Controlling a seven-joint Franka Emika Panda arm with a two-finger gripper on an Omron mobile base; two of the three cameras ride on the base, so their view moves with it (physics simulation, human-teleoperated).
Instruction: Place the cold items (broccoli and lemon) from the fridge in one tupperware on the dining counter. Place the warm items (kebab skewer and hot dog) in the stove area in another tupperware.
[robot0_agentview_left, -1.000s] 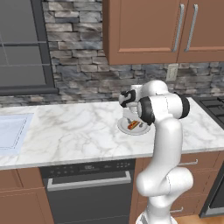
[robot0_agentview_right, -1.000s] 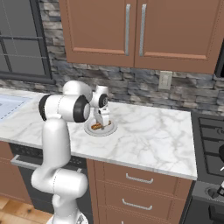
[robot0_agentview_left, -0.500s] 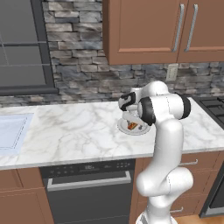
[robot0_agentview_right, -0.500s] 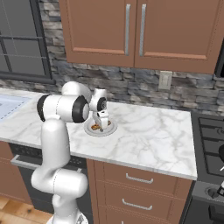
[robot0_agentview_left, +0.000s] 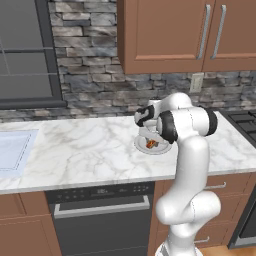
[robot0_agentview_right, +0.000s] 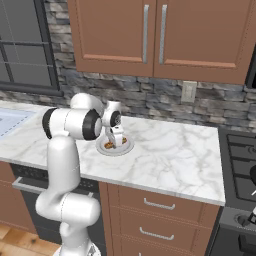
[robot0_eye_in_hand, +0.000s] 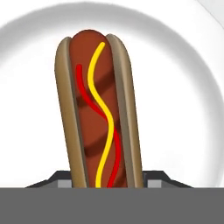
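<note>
A hot dog (robot0_eye_in_hand: 98, 109) with red and yellow sauce lines lies on a white plate (robot0_eye_in_hand: 183, 109) in the hand view. My gripper (robot0_eye_in_hand: 107, 179) straddles its near end, a dark fingertip pressed against each side of the bun. In the left base view the gripper (robot0_agentview_left: 150, 139) points down onto the plate (robot0_agentview_left: 161, 149) on the marble counter, with the hot dog (robot0_agentview_left: 151, 144) under it. The right base view has the same gripper (robot0_agentview_right: 116, 139) over the hot dog (robot0_agentview_right: 110, 145) and plate (robot0_agentview_right: 126, 148). Broccoli, lemon, kebab skewer and tupperware are out of view.
A sink (robot0_agentview_left: 10, 150) is set into the counter at the far left. A stove (robot0_agentview_right: 240, 155) adjoins the counter on the right. Wooden wall cabinets (robot0_agentview_left: 190, 35) hang above the stone backsplash. Bare marble (robot0_agentview_right: 175, 155) stretches between plate and stove.
The hand has dropped a little onto the plate, and the jaws have closed from wide open onto the hot dog's sides.
</note>
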